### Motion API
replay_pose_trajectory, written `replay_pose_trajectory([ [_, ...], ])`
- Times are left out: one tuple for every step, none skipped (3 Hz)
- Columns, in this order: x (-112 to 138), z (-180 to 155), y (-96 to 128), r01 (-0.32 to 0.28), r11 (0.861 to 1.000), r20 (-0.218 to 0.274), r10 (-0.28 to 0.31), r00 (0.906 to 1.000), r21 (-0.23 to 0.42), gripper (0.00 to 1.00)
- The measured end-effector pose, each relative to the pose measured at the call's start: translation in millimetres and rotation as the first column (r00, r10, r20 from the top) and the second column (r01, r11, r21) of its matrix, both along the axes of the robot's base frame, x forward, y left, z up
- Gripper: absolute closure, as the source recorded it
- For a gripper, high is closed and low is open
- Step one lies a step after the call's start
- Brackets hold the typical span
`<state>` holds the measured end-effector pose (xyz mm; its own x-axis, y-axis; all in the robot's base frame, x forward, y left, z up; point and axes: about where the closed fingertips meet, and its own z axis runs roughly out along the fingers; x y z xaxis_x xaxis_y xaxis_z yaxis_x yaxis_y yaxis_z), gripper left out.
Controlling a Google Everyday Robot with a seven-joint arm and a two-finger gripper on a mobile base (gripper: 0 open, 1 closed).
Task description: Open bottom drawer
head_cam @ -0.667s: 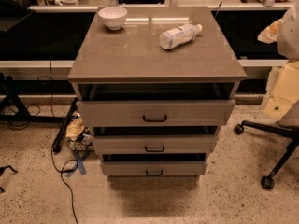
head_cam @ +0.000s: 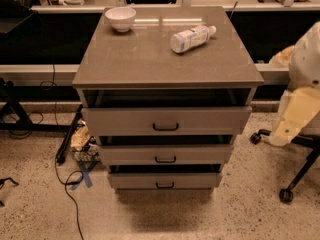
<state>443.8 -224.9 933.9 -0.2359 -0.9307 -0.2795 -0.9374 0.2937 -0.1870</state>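
Note:
The grey-brown cabinet [head_cam: 165,59] stands in the middle of the camera view with three drawers. The bottom drawer [head_cam: 130,180] is the lowest, with a shallow flat front and a small black bar handle [head_cam: 165,185]. It stands a little out, with a dark gap above its front. The middle drawer [head_cam: 125,155] and the taller top drawer [head_cam: 120,120] also stand a little out. My gripper is in view. My arm's and gripper's white and cream parts [head_cam: 296,115] show at the right edge, to the right of the cabinet and apart from it.
A white bowl [head_cam: 120,18] and a lying plastic bottle [head_cam: 191,38] are on the cabinet top. An office chair base with castors [head_cam: 287,194] stands at the right. Cables [head_cam: 70,184] and litter [head_cam: 82,143] lie on the floor at the left. Benches run behind.
My arm's white and cream parts at the right edge have sunk a little lower. The cabinet and its drawers look the same.

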Motion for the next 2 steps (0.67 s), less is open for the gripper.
replay_pose_trajectory([
  [2.4, -85.8, -12.0, 0.031, 0.988, -0.111, -0.014, 0.9938, 0.151, 0.0],
  [-8.7, -170.7, -9.8, 0.077, 0.954, -0.241, -0.005, 0.9705, 0.29, 0.0],
])
